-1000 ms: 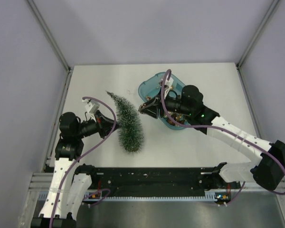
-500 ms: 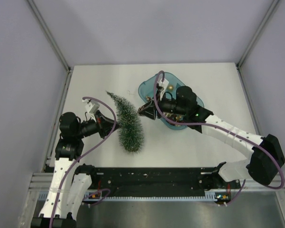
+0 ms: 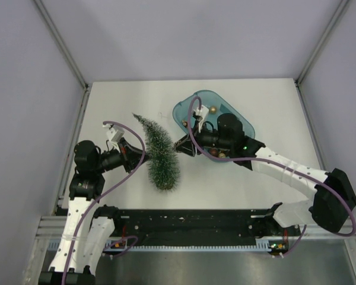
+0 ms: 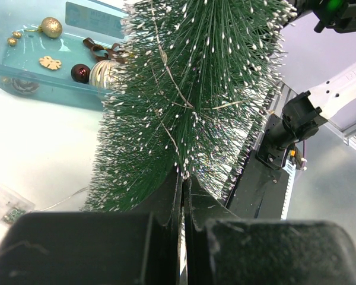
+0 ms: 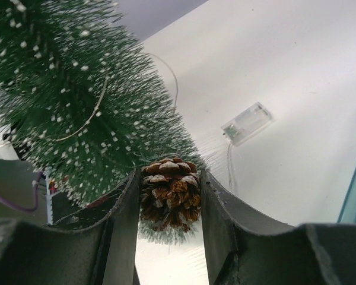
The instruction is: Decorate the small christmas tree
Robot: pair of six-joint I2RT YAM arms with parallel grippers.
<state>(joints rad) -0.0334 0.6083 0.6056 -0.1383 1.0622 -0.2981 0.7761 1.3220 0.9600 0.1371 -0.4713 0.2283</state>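
The small christmas tree [image 3: 158,153] is a frosted green cone, tilted with its tip to the far left. My left gripper [image 3: 140,158] is shut on its bristles from the left; in the left wrist view the jaws [image 4: 183,185] are pressed together at the tree [image 4: 190,89]. My right gripper [image 3: 179,143] is shut on a brown frosted pine cone [image 5: 169,191] and holds it against the tree's right side [image 5: 77,101]. A thin light wire runs over the bristles.
The teal tray [image 3: 184,108] lies behind the right arm and holds gold and brown ornaments [image 4: 50,27]. A small clear battery box [image 5: 247,123] with its wire lies on the white table beside the tree. Grey walls enclose the table.
My right gripper has come down a little at the tree's side with the pine cone in it. The left arm and the tree have not moved.
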